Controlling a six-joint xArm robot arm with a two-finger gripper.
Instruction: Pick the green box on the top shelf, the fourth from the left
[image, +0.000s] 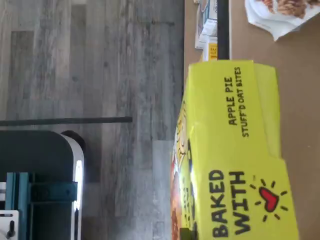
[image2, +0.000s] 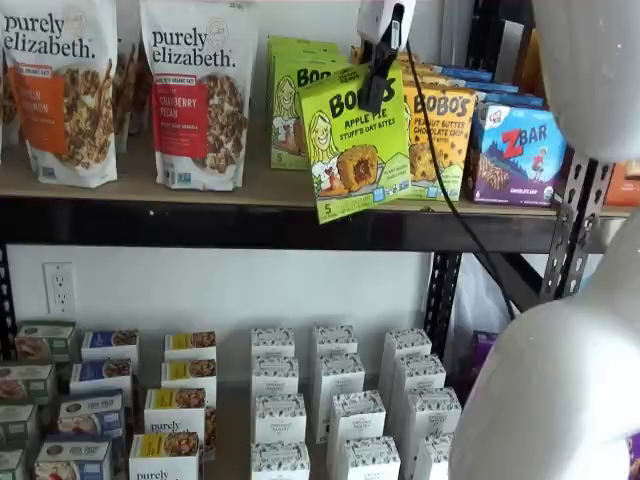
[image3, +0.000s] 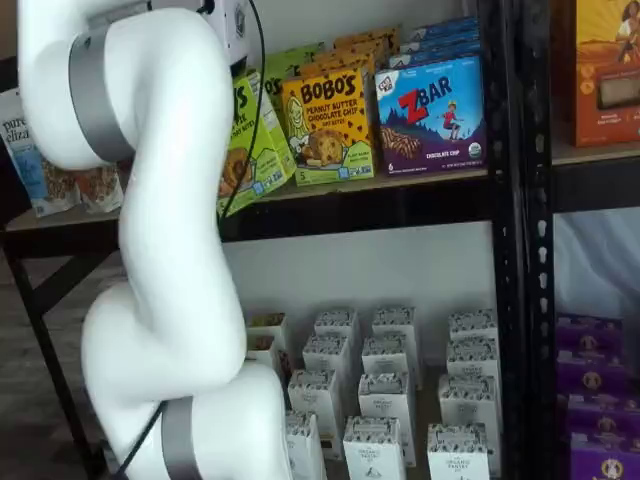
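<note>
The claw (image2: 380, 75) is clamped on the top edge of the green box (image2: 356, 142) — the carton hangs tilted, out in front of the top shelf (image2: 150, 185), just ahead of the other Bobo's boxes (image2: 440, 125) — the ZBar box (image2: 518, 150) further along.

granola bags (image2: 200, 90): 2 in a shelf view | green boxes (image2: 355, 140): 1 out front, at least 2 more behind | yellow-orange boxes (image2: 440, 135): 1 front, more behind, uncountable | blue boxes (image2: 517, 150): 1 front
</note>
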